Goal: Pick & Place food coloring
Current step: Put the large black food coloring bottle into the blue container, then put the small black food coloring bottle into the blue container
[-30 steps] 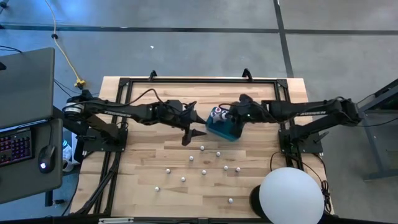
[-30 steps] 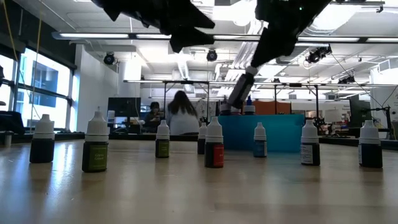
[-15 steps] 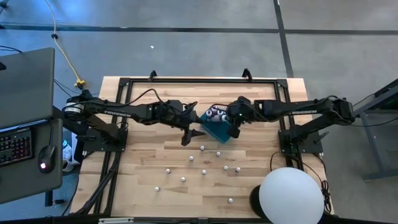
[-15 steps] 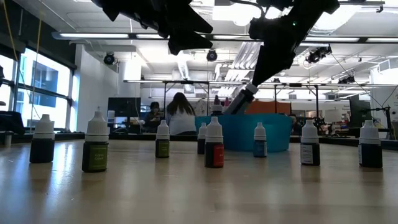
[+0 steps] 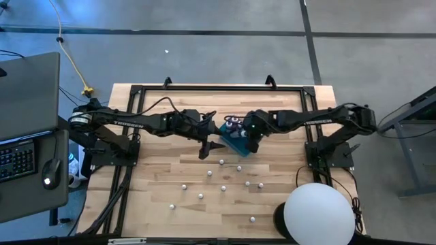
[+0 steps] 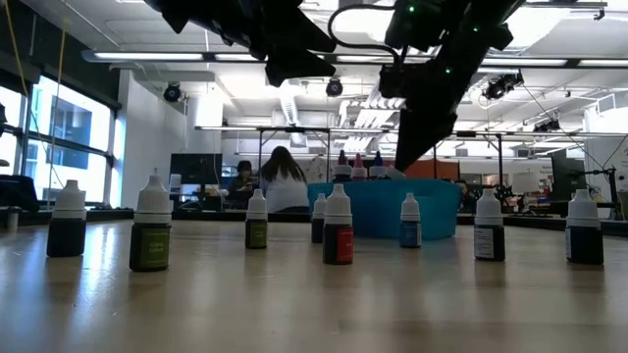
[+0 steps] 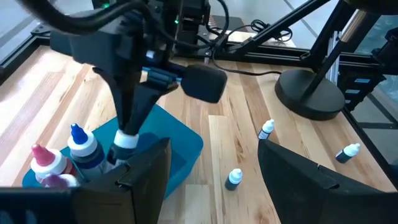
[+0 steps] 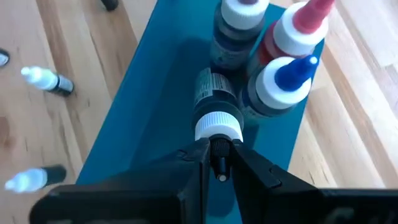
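Note:
A teal box (image 5: 234, 141) sits mid-table with three bottles inside: a pink top (image 8: 313, 14), a blue top (image 8: 292, 73) and a white cap (image 8: 242, 9). My right gripper (image 8: 217, 160) (image 5: 251, 135) hangs over the box, shut on another small bottle (image 8: 211, 93). My left gripper (image 5: 208, 144) (image 7: 214, 163) hovers open just left of the box and touches nothing. Several small white-capped bottles (image 5: 223, 188) (image 6: 338, 227) stand upright on their bases on the wood, nearer than the box. My right gripper pinches the bottle's nozzle tip (image 8: 218, 148), just above its white ribbed cap (image 8: 217, 126), between the two fingers. The fingers slant down from above, along the bottle's length. The bottle hangs tilted below them, with its lower end inside the teal box beside the other bottles.
A white dome (image 5: 319, 214) fills the table's near right corner. A black frame (image 5: 218, 87) runs along the far edge. A laptop and keyboard (image 5: 20, 136) lie off the table's left side. In the low view, people (image 6: 285, 176) sit in the room beyond.
My right gripper has moved straight down, carrying the tilted bottle from above the teal box into it. The box has shifted a little toward the left. My left gripper has stayed still and open.

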Motion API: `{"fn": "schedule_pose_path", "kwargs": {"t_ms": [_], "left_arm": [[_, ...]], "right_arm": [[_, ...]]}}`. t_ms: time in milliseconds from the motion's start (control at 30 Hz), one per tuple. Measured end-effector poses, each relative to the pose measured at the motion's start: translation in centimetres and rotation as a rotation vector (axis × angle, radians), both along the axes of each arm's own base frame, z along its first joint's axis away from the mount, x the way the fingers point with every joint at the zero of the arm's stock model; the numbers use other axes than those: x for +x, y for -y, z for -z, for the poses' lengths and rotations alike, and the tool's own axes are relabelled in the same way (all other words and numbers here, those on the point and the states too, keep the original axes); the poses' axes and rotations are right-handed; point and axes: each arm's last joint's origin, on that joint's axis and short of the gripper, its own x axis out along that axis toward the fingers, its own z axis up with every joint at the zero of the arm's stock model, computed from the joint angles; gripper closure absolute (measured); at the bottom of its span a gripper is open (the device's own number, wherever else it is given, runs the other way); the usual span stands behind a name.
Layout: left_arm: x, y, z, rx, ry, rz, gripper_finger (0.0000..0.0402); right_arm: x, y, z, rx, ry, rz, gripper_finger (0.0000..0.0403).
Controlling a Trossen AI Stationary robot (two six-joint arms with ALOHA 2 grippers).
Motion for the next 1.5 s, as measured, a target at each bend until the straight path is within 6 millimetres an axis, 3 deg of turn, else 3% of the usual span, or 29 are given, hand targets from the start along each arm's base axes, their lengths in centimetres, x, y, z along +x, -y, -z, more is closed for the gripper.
{"fn": "schedule_pose_path", "kwargs": {"t_ms": [367,800,1033,1267,1500], "left_arm": [[0.0,0.0,0.0,0.001,-0.001,-0.003,0.0166],[0.0,0.0,0.0,0.001,-0.001,-0.002,0.0166],[0.0,0.0,0.1,0.0,-0.01,-0.001,0.0166],[-0.4,0.0,0.9,-0.005,-0.1,0.001,0.0166],[-1.2,0.1,2.3,-0.018,-0.267,0.01,0.0166]], "right_arm": [[0.3,1.6,-0.1,0.027,0.058,0.021,0.035],[1.6,2.4,-1.3,-0.098,0.228,-0.038,0.0321],[1.6,2.5,-1.4,-0.176,0.207,-0.036,0.0321],[2.0,0.8,-1.4,-0.162,0.217,-0.123,0.032],[2.0,-3.2,-2.4,-0.087,0.276,-0.289,0.032]]}}
